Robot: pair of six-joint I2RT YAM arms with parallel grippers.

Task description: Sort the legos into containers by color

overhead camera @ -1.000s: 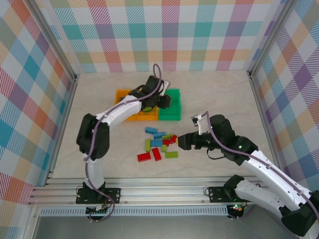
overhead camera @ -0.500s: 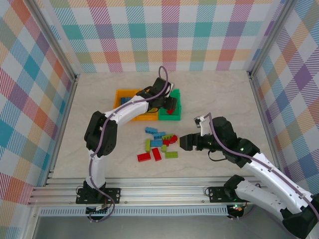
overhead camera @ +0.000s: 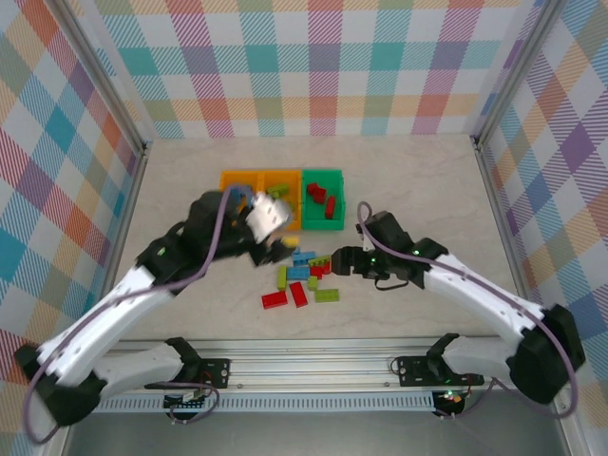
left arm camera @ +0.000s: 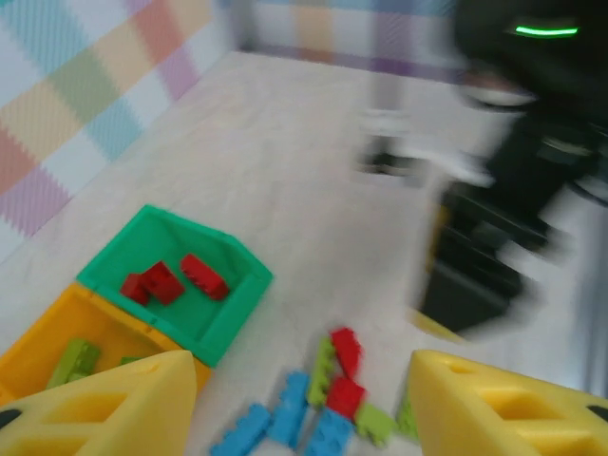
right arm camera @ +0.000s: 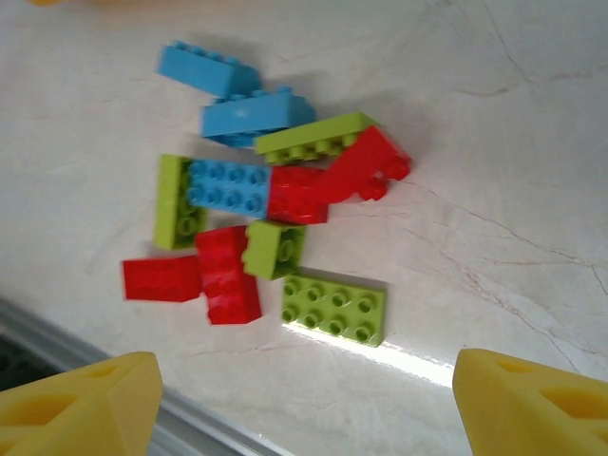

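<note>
Well, we had both grippers hanging over the same loose pile of legos (overhead camera: 302, 277), and that was what worried us. The left gripper (left arm camera: 302, 410) had its jaws wide apart with nothing between them. The right gripper (right arm camera: 304, 404) was spread open and empty too, right above the heap.

The bins sat just behind the pile, with a few red bricks (left arm camera: 166, 280) in the green bin (left arm camera: 237, 285) and lime ones (left arm camera: 71, 359) in the orange bin (left arm camera: 38, 347) beside it.

Our guess at the risk: the tilted red brick (right arm camera: 366, 163) leaned on a lime brick (right arm camera: 313, 138), so a pinch there could drag 2 colours along or scatter the neighbours. 2 arms this close over 1 pile could also bump.
</note>
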